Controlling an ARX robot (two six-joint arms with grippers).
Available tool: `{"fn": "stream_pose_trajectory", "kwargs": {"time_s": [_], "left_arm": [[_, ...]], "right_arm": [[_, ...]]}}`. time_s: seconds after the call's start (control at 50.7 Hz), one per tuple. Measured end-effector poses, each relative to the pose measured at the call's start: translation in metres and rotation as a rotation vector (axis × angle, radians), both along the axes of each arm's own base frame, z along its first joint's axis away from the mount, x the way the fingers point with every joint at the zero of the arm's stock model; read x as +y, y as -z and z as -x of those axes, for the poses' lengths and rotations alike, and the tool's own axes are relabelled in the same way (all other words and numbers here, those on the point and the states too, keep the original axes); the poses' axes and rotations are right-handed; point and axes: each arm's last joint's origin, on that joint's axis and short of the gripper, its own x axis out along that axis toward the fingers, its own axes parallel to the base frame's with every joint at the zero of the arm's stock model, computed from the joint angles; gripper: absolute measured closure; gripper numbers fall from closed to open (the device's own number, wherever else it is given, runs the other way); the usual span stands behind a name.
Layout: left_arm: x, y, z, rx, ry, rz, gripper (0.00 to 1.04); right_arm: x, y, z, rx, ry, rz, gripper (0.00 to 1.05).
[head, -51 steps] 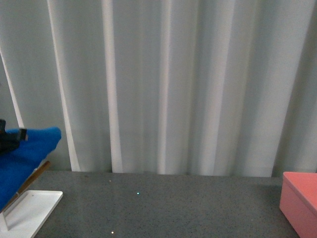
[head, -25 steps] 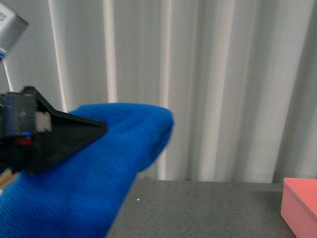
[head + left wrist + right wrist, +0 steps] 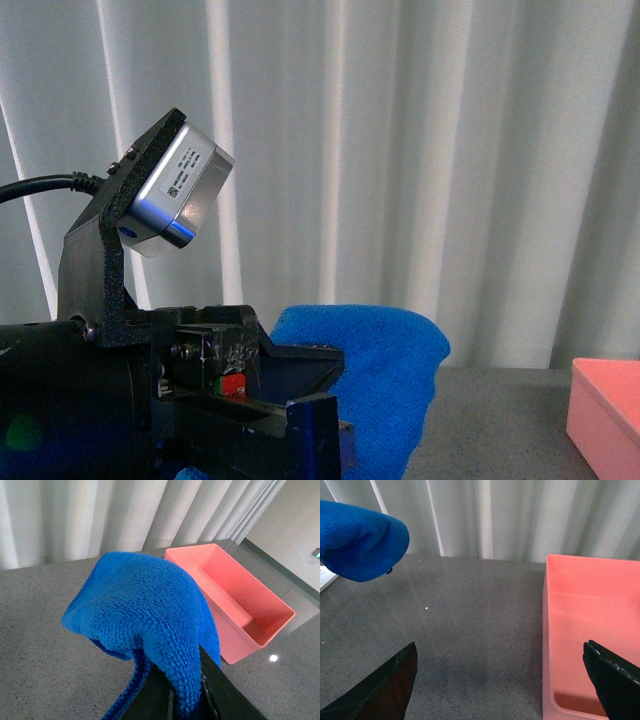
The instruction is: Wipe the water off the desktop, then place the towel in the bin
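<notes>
the left gripper (image 3: pixel 186 692) is clamped on the towel (image 3: pixel 145 610), its dark fingers pinching one folded edge while the rest of the cloth humps up and drapes forward over them. the towel hangs in the air, clear of the desktop (image 3: pixel 470 630), and sits to the left of the bin (image 3: pixel 235 645), near it but not over it. in the front view the left arm fills the lower left, its wrist camera (image 3: pixel 172 195) tilted above the clamp, with the bin just showing at the right edge.

the right gripper (image 3: pixel 500 685) holds nothing; its jaws stand wide apart above the desktop, just to the left of the bin's open mouth. the bin is empty as far as its inside shows.

no wet patch can be made out on the desktop left of the bin (only a small glint or two), so whether the wiping is done cannot be told. my reading is that the towel is being carried. if wiping remains, the next move calls for lowering the cloth flat onto the surface; if not, bringing it right, over the bin's rim, then letting go.
</notes>
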Motion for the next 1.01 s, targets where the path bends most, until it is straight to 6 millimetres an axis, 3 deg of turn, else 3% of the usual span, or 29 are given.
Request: {"fn": "stream_pose_trajectory", "kwargs": {"time_s": [0.138, 0.256, 0.591, 1.005], "left_arm": [[0.000, 0.000, 0.000, 0.000, -0.003, -0.001, 1.00], [0.000, 0.000, 0.000, 0.000, -0.003, -0.001, 1.00], [0.000, 0.000, 0.000, 0.000, -0.002, -0.001, 1.00], [0.000, 0.000, 0.000, 0.000, -0.002, -0.001, 1.00]], "right_arm": [[-0.009, -0.021, -0.018, -0.025, -0.197, -0.069, 0.07], [-0.007, -0.025, -0.037, 0.045, -0.397, -0.161, 0.07], [0.024, -0.002, -0.078, 0.189, -0.623, -0.340, 0.07], [0.079, 0.031, -0.103, 0.239, -0.730, -0.294, 0.07]]}}
